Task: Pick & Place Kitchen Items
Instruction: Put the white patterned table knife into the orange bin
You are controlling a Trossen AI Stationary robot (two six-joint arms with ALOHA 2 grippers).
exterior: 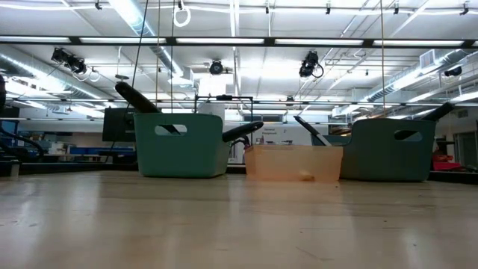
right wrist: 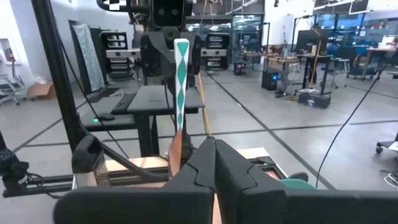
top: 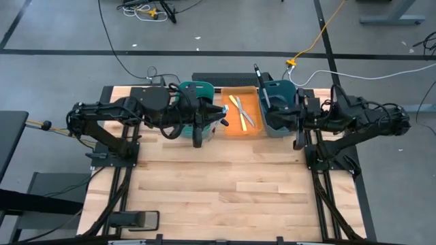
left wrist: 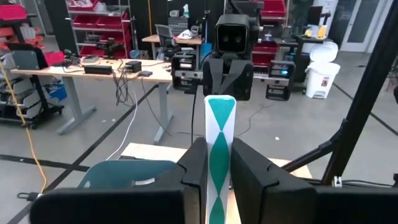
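1. Grip state, left gripper (left wrist: pixel 220 152): clenched on a slim utensil (left wrist: pixel 220 121), whose handle stands upright between the two fingers (left wrist: pixel 194 167). In the high view this gripper sits just left of centre, in the upper half of the frame, beside the left teal bin (top: pixel 197 90) and the orange tray (top: pixel 251 102).
2. Grip state, right gripper (right wrist: pixel 214 148): clenched with nothing between the jaws. The arm waits at centre right of the high view, beside the right teal bin (top: pixel 278 109).
3. Step in hand (judgement): handover of the held utensil to the right gripper. The frames do not show which container is meant afterwards.
4. Procedure after the handover (judgement):
   - Keep the handle vertical during travel; a slim, smooth handle can pivot in the pinch.
   - Clear the bin wall and tray rim before descending.
   - Lower until the tip is inside the container, then release.
   - Avoid the black handle (top: pixel 259 76) that projects from the right bin.
5. Appearance of the held utensil: narrow flat handle, white with a teal diamond pattern along its length. Its working end is hidden below the fingers.
6. Other task items: two pale utensils (top: pixel 240 110) lie crossed in the orange tray, at upper centre of the high view. In the low view, dark handles (exterior: pixel 134 96) rise from the bins at left and right.
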